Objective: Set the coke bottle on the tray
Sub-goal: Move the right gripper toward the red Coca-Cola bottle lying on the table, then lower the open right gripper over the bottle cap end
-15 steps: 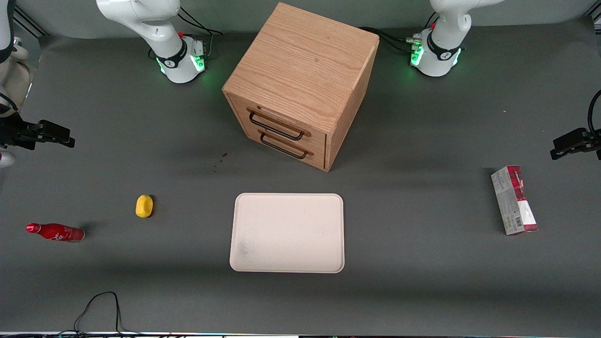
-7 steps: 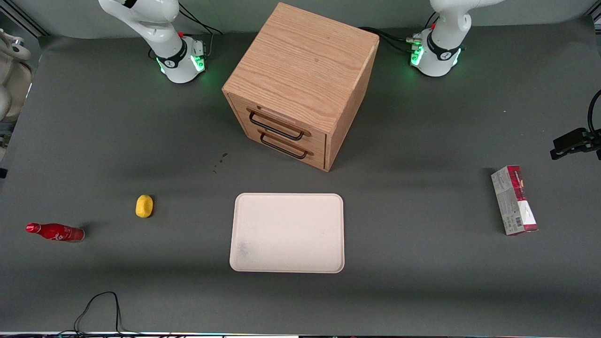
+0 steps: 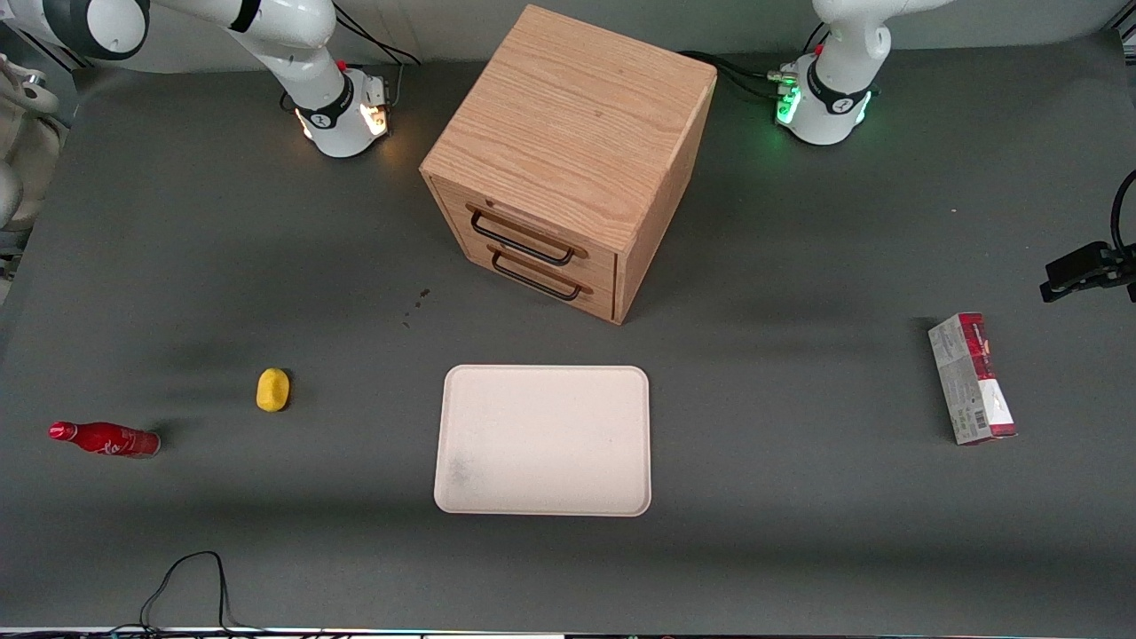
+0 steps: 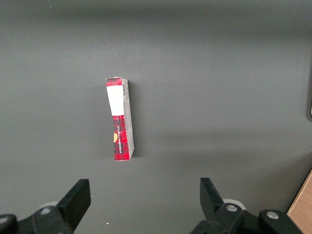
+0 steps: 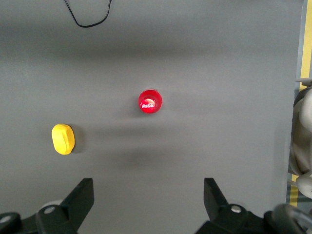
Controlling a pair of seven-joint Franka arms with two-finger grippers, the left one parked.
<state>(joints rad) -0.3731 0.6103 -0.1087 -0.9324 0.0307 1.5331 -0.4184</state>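
Worktop (image 3: 799,550) is mostly bare; tray (image 3: 543,440) sits mid-table in front of the cabinet (image 3: 568,160), nothing on it. Looks like the approach step: tool (image 5: 148,204) hangs high over the bottle (image 5: 150,102), fingers spread wide, gripping nothing. Next it needs to drop down and line up on the body. Bottle's slim, glossy red, standing at the working arm's end near a yellow lump (image 5: 63,139).

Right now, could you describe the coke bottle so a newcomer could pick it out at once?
Start at the cream tray in front of the wooden drawer cabinet, then look toward the working arm's end of the table, past the yellow lump. The coke bottle stands there, slim, glossy red, red-capped; the open gripper hangs above it.
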